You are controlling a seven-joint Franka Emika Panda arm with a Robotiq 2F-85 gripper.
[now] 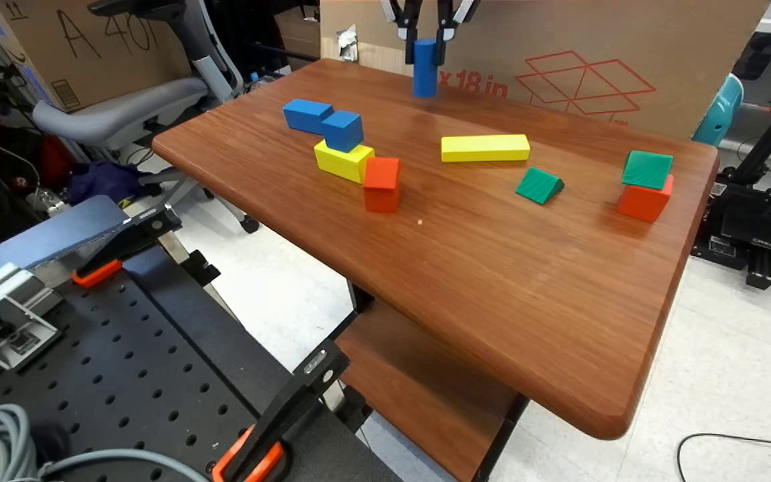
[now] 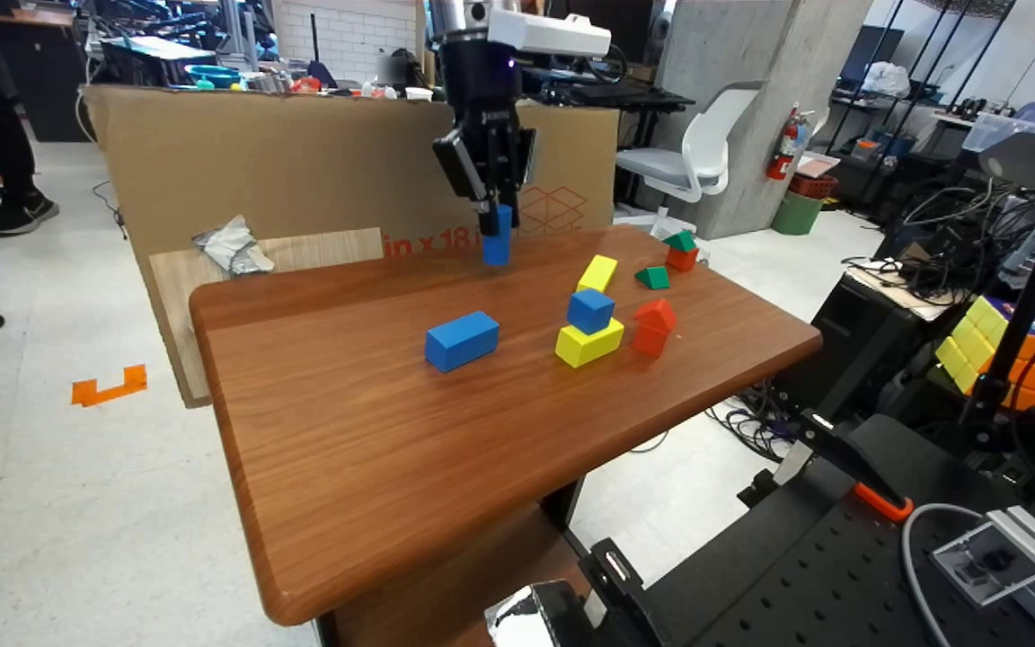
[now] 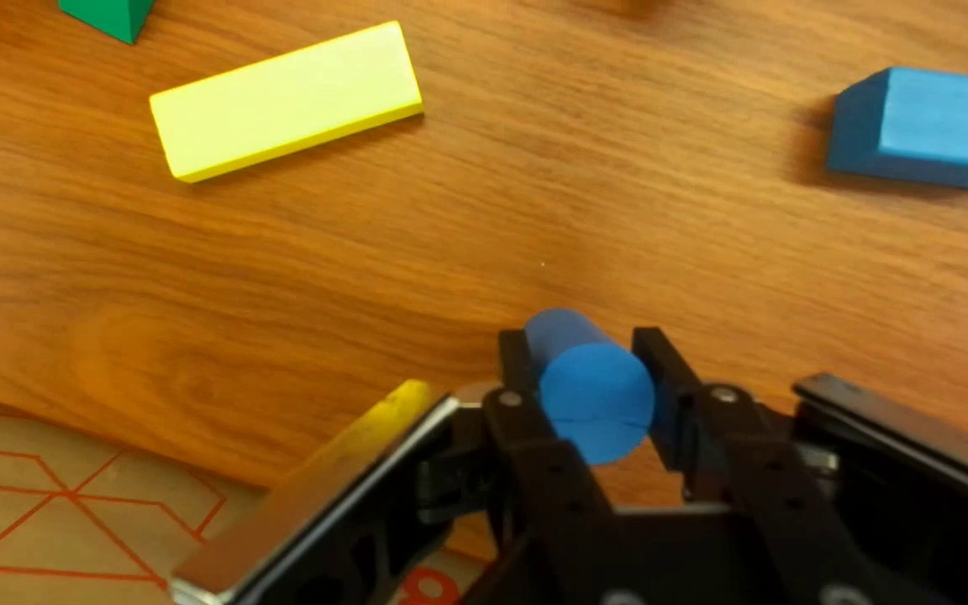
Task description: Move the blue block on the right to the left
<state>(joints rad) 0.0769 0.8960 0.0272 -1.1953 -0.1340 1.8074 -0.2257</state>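
Grips the tall blue cylindrical block upright in the black two-fingered gripper; holds it near the far edge of the brown wood-grained table, left of the long yellow rectangular bar, farther back than the low blue rectangular block, well apart from the green triangular wedge atop the squarish red block at right; cannot tell whether touching the table.

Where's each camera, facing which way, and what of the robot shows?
Exterior view: raised, nearer the green-topped red block, facing the cardboard; only the claw shows, cropped.
Exterior view: raised, farther from that block, facing the cardboard; arm and claw show.
Wrist view: above the claw, looking down at the table; claw at bottom.
Both exterior views share the tall blue block in the claw.
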